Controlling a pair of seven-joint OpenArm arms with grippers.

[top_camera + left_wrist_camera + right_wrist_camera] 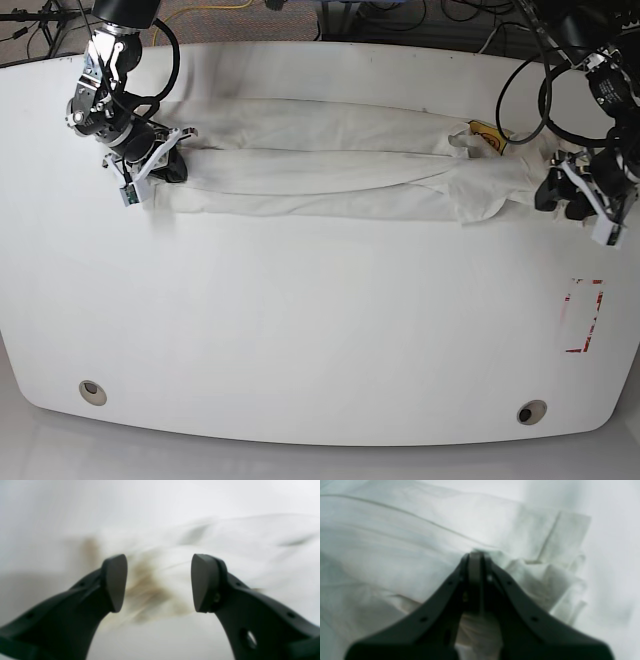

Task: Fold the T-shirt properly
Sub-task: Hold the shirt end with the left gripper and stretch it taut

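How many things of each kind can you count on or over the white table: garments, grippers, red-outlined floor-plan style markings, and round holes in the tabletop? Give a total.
Garments: 1, the T-shirt, folded into a long band.
Grippers: 2, the right gripper shut on the T-shirt, the left gripper open.
Red-outlined markings: 1, the red marking.
Round holes: 2, the near-left hole and the near-right hole.
Total: 6

The T-shirt (pixel 330 165) is soft, creased, matt off-white cloth with stitched hems, lying on a smooth white table (pixel 300 330) with a faint sheen, while the left gripper (pixel 159 582) and right gripper (pixel 475 562) look like matt black moulded plastic.
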